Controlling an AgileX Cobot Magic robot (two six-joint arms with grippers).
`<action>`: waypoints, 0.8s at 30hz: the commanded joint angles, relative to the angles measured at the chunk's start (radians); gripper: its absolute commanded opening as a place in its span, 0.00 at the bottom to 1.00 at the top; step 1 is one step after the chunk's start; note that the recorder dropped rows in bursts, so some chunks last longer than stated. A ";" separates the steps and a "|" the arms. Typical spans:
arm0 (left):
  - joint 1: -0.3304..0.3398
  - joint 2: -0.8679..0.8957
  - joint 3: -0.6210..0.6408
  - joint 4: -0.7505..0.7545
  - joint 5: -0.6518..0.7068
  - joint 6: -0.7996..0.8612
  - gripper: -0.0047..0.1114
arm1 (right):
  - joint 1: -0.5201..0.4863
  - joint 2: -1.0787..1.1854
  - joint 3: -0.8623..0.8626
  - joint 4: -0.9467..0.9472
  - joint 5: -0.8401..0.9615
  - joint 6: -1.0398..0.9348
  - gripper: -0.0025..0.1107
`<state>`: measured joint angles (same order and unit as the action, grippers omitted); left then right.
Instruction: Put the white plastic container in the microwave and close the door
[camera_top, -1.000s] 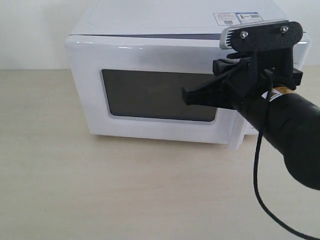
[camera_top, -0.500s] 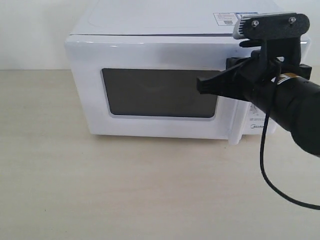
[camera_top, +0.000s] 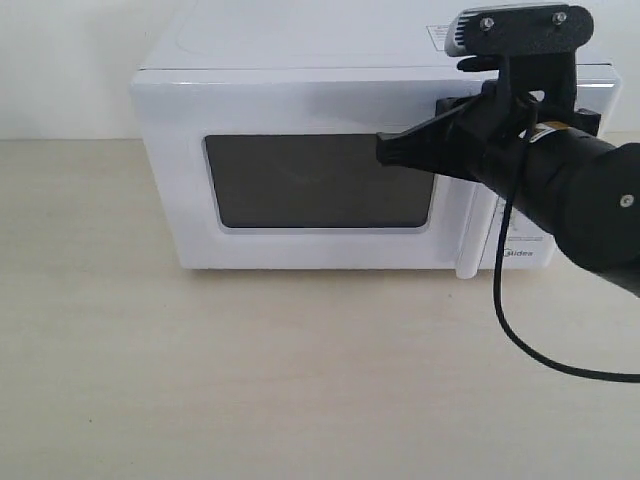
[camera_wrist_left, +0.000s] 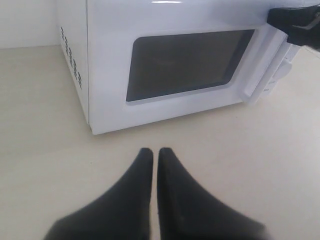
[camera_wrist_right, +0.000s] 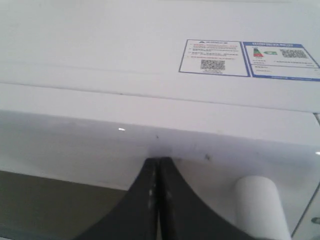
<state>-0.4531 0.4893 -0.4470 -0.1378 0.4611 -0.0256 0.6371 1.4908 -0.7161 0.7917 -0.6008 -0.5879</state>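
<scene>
The white microwave (camera_top: 300, 45) stands at the back of the table with its door (camera_top: 300, 105) flush against the body. Behind the dark window (camera_top: 320, 182) nothing can be made out, so the white plastic container is hidden. My right gripper (camera_top: 385, 150) is shut on nothing, and its tips (camera_wrist_right: 160, 161) press on the door's upper white band, just beside the vertical bar handle (camera_wrist_right: 257, 200). My left gripper (camera_wrist_left: 152, 152) is shut and empty. It hangs over the bare table in front of the microwave's (camera_wrist_left: 170, 15) left front corner, well apart from it.
Stickers (camera_wrist_right: 247, 58) lie on the microwave's top at the right. The right arm and its black cable (camera_top: 505, 320) cover the control panel, and only the logo (camera_top: 525, 258) shows. The wooden table (camera_top: 250, 380) stretches in front of the oven. A white wall stands behind it.
The right gripper pushed in against the door's top. The door's handle side, a little ajar before, now sits flush with the body.
</scene>
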 joint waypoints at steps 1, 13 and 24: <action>0.002 -0.008 0.004 0.004 -0.016 -0.009 0.08 | -0.012 0.000 -0.017 0.003 -0.009 -0.015 0.02; 0.002 -0.008 0.004 0.056 -0.012 -0.007 0.08 | -0.004 -0.165 0.132 0.040 0.112 -0.015 0.02; 0.002 -0.008 0.004 0.056 -0.012 -0.007 0.08 | 0.055 -0.577 0.374 0.054 0.116 -0.015 0.02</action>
<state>-0.4531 0.4893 -0.4470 -0.0885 0.4611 -0.0256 0.6882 0.9754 -0.3691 0.8446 -0.4828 -0.5977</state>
